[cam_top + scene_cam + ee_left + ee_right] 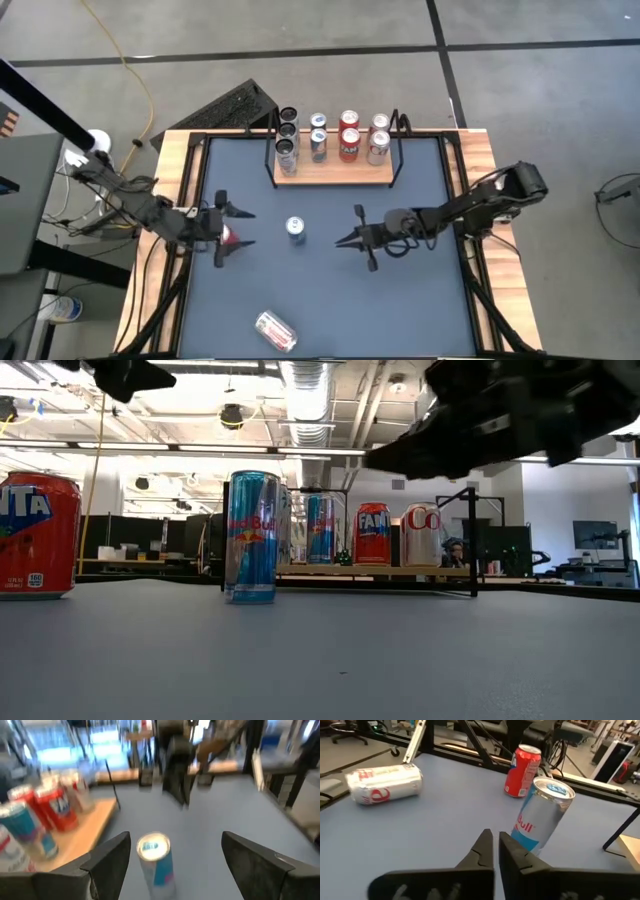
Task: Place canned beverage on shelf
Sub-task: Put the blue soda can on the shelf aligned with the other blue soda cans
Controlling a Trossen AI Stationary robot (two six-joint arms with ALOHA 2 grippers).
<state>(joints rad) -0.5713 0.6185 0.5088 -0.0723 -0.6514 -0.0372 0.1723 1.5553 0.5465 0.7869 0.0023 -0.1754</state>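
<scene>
Eight cans already stand on the shelf [335, 172] at the back of the counter [420, 300]. The blue-and-silver can [295, 229] stands mid-counter, unheld, between both arms. Left pincer [238, 228] gapes wide beside it; right pincer [345, 240] is nearly closed, empty. A red can [522, 771] and a toppled silver can [275, 330] wait too.

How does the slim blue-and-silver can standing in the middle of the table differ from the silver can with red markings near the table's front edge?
The slim blue-and-silver can stands upright; the silver can with red markings lies on its side. The blue-and-silver can sits mid-table between both grippers, while the silver-and-red one lies apart, near the front edge. The first looks narrower, the second wider. Both rest on the blue table, not on the shelf.
</scene>
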